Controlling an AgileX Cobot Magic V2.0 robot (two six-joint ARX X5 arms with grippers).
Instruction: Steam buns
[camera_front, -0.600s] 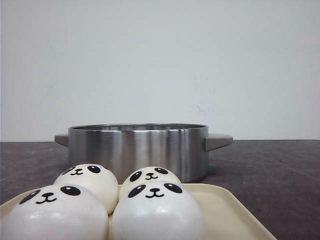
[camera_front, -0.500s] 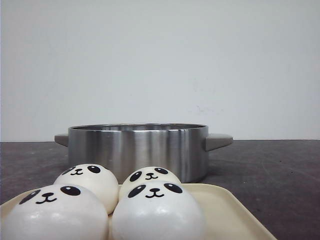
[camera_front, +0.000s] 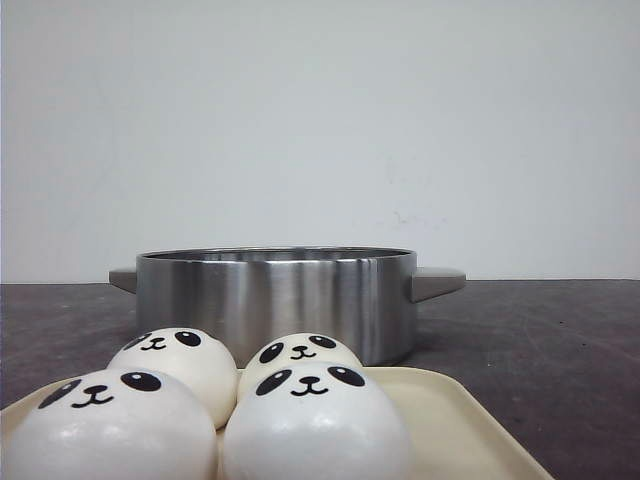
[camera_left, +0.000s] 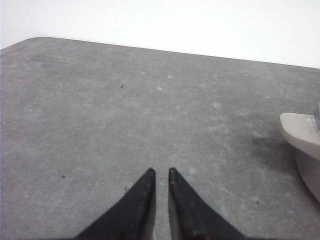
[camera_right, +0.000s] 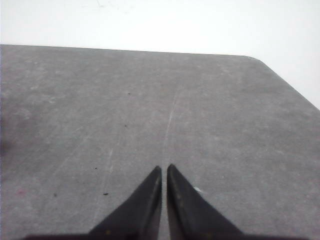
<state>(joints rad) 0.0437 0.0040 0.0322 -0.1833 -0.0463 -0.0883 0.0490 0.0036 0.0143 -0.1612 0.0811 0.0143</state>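
Several white panda-face buns sit on a cream tray (camera_front: 455, 420) at the near edge of the front view: two in front (camera_front: 110, 430) (camera_front: 315, 425) and two behind (camera_front: 175, 365) (camera_front: 300, 352). A steel pot (camera_front: 275, 300) with grey handles stands just behind them. My left gripper (camera_left: 161, 172) is shut and empty over bare grey table, with a pot handle (camera_left: 300, 132) off to one side. My right gripper (camera_right: 164, 168) is shut and empty over bare table. Neither gripper shows in the front view.
The dark grey table (camera_front: 560, 350) stretches to both sides of the pot. A white wall stands behind it. The table's rounded corners show in both wrist views.
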